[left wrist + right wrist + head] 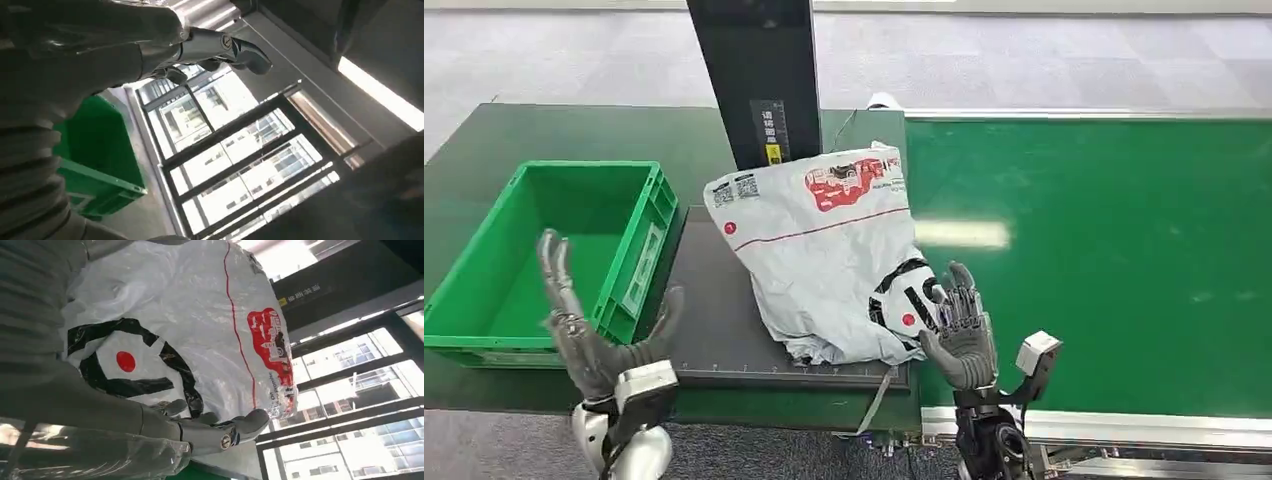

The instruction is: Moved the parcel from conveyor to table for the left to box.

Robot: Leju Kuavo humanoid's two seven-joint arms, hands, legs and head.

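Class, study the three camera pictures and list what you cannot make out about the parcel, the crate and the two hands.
- Parcel: small label print by the codes, head view, too small to read.
- Parcel's underside: hidden by its own body, head view.
- Right hand: whether it touches the parcel, unclear in the head and right wrist views.
- Green crate: near wall partly hidden by the left hand; cut off in the left wrist view.

So the white parcel (pixel 829 250) with the red print is lying crumpled on the dark platform (pixel 724 320), and its right edge sits right at the green conveyor (pixel 1104 260). Left of the parcel there's a green box (pixel 544 255), nothing in it. The right hand (pixel 959 325) is up against the parcel's lower right corner, fingers spread. The left hand (pixel 589 320) hangs over the box's near right corner, fingers together and thumb apart, holding nothing. A black post (pixel 759 80) stands just behind the parcel.
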